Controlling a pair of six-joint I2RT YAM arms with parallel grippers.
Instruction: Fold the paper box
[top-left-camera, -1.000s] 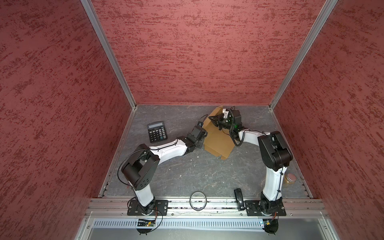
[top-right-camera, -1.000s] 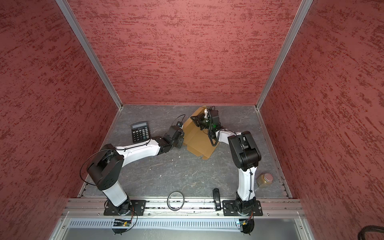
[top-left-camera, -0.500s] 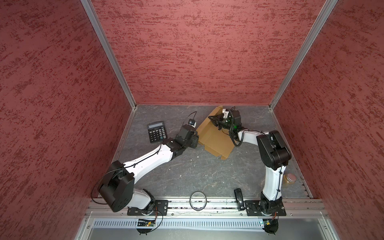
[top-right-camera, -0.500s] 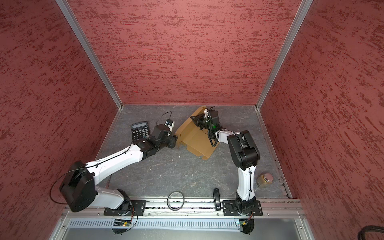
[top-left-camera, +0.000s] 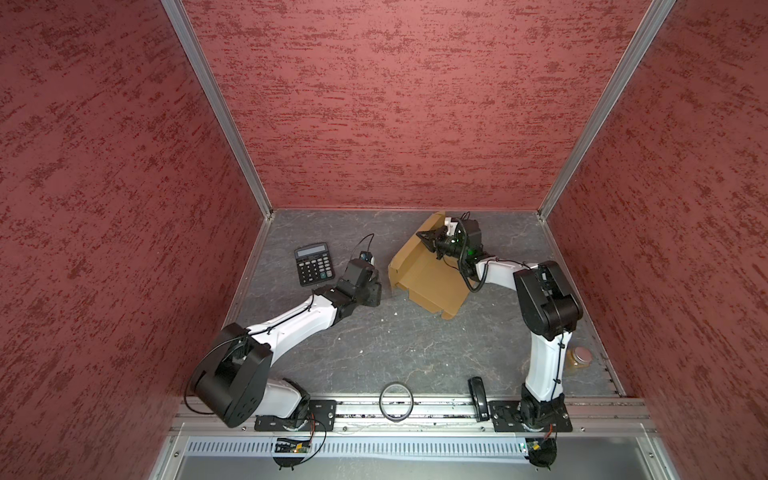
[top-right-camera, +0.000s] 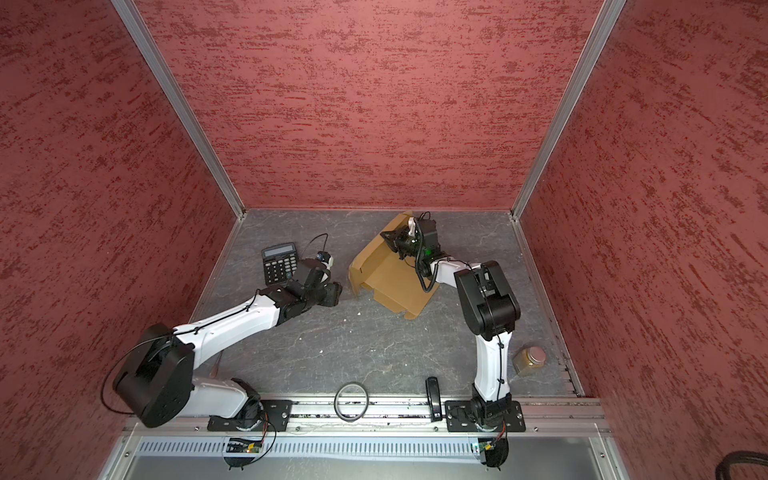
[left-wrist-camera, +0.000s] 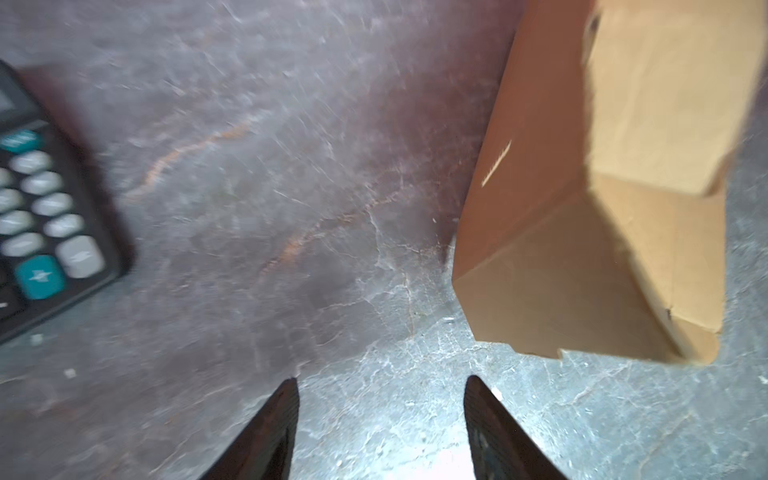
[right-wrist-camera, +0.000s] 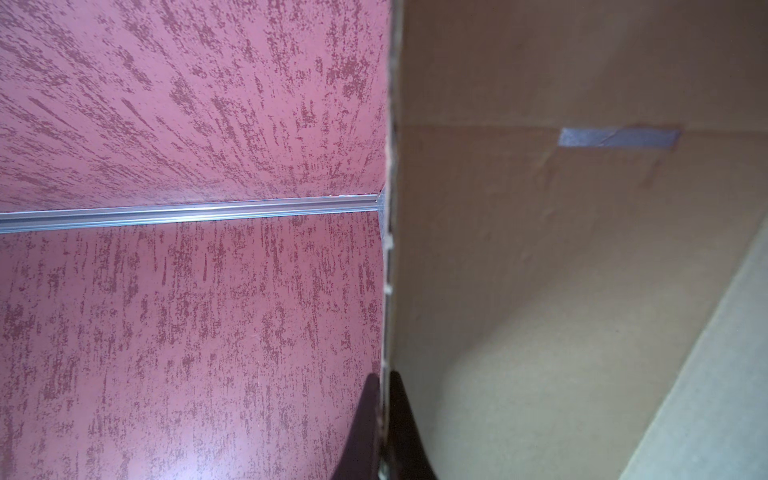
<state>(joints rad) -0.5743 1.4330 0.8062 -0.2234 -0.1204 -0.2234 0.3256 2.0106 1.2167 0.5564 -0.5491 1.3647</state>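
The paper box (top-left-camera: 432, 274) (top-right-camera: 390, 276) is a tan cardboard sheet lying partly folded at the back of the floor, with its left and far flaps raised. My right gripper (top-left-camera: 422, 236) (top-right-camera: 384, 236) is shut on the thin edge of the raised far flap; in the right wrist view the fingertips (right-wrist-camera: 384, 374) pinch that edge, with the box's inside (right-wrist-camera: 582, 249) beside them. My left gripper (top-left-camera: 378, 293) (top-right-camera: 338, 291) hovers just left of the box, open and empty. In the left wrist view it (left-wrist-camera: 380, 380) stands over bare floor, short of the box's corner (left-wrist-camera: 582, 249).
A black calculator (top-left-camera: 314, 264) (top-right-camera: 280, 264) (left-wrist-camera: 41, 216) lies left of the left gripper. A small jar (top-left-camera: 579, 358) stands at the right edge. A black ring (top-left-camera: 396, 401) and a black device (top-left-camera: 477, 397) lie by the front rail. Red walls enclose three sides.
My left gripper has let go of the box's left side, opened and drawn back left toward the calculator. The right gripper keeps its hold on the far flap.
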